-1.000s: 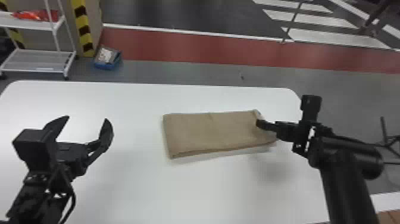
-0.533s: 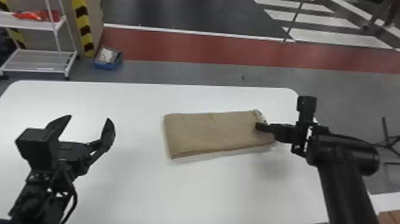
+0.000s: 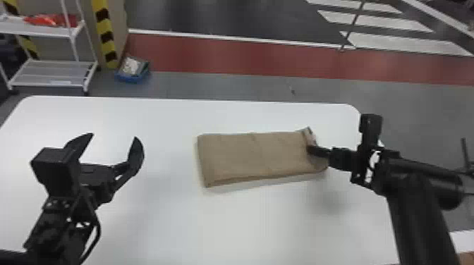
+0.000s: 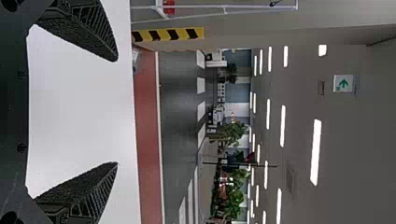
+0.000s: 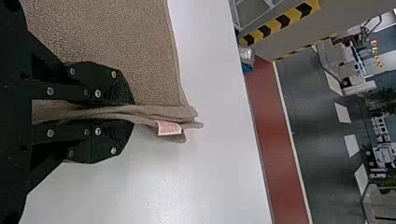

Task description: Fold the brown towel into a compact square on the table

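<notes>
White table (image 3: 229, 218) in front of you, rounded far corners, grey floor behind it. Your right gripper (image 3: 312, 150) is clamped on the right end of the brown towel (image 3: 254, 155), and in its wrist view you can see a few layers pinched between the fingers, with a little white tag (image 5: 169, 129) with red print poking out just past the tips. The rest of your towel lies flat as a longish folded rectangle around the middle of the table, long side running left to right. Your left gripper (image 3: 114, 136) is spread wide with nothing in it, over the table's left part, well apart from the towel. Further out you've got a white wire rack (image 3: 49, 84), a blue bin (image 3: 132, 78) near it, and a red floor strip (image 3: 229, 56).
</notes>
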Controlling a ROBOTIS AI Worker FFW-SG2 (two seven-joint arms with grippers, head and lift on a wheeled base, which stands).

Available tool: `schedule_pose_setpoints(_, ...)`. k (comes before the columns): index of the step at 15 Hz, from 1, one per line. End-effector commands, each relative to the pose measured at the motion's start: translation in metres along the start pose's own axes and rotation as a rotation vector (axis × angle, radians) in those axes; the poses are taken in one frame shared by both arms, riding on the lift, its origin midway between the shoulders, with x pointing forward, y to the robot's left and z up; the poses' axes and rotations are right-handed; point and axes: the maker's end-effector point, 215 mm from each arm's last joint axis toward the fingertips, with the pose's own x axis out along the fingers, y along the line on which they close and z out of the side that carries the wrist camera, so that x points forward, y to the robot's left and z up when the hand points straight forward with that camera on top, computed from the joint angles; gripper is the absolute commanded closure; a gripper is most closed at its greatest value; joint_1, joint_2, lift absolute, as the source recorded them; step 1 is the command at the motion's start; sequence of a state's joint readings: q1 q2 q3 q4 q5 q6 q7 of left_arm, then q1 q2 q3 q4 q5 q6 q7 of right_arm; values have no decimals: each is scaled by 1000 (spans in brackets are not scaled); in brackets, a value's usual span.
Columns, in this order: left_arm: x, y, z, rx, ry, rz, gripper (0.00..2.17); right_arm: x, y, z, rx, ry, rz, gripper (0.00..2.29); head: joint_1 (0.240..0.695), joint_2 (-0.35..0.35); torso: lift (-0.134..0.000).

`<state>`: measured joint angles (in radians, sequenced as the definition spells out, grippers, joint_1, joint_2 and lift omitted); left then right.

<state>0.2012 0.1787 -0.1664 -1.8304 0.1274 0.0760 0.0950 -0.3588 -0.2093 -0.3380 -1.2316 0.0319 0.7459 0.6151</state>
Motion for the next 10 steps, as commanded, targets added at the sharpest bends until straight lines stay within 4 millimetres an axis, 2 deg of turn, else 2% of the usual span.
schedule_pose_setpoints(1, 5, -5, 3, 11, -6, -9, 80, -9, 14, 7, 2, -12, 23, 1423, 695, -186, -123)
schedule_pose_setpoints(3, 13, -24, 2, 27, -6, -48, 90, -19, 29, 6, 15, 0, 53, 1423, 695, -184, -123)
schedule_pose_setpoints(6, 32, -67, -11, 40, 13, -161, 90, -36, 54, -1, 53, 41, 125, 1423, 695, -195, -123)
schedule_pose_setpoints(8, 39, -84, -14, 22, 19, -197, 113, -45, 60, -3, 46, 52, 127, 1423, 695, -204, -123)
schedule_pose_setpoints(9, 40, -93, -20, 7, 31, -236, 248, -48, 60, -7, 58, 64, 126, 1423, 695, -209, -123)
schedule_pose_setpoints(10, 42, -101, -21, -3, 36, -272, 481, -51, 60, -6, 61, 64, 124, 1423, 695, -216, -123)
